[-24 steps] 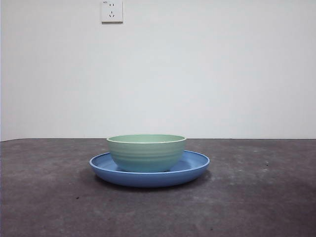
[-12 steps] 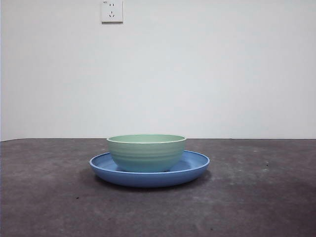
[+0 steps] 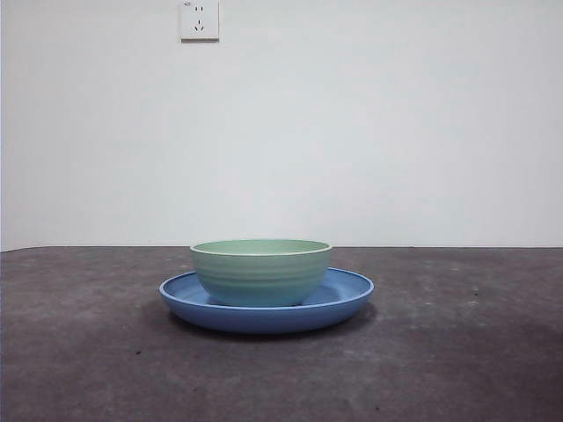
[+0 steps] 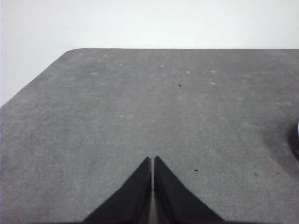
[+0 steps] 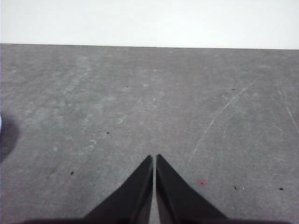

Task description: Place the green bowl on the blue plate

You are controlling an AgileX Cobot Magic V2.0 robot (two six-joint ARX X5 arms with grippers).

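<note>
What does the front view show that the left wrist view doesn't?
Only the front view shows the green bowl sitting upright on the blue plate, plus a wall socket above. Only the left wrist view shows the left claw, shut and holding nothing, over bare table, with just a sliver of something at the frame's edge. Both show the dark grey table and the white wall.

a dark grey, scuffed tabletop [image 3: 457, 352] runs back to a plain white wall [image 3: 396, 132]; a white socket [image 3: 200, 19] sits high on it.
</note>
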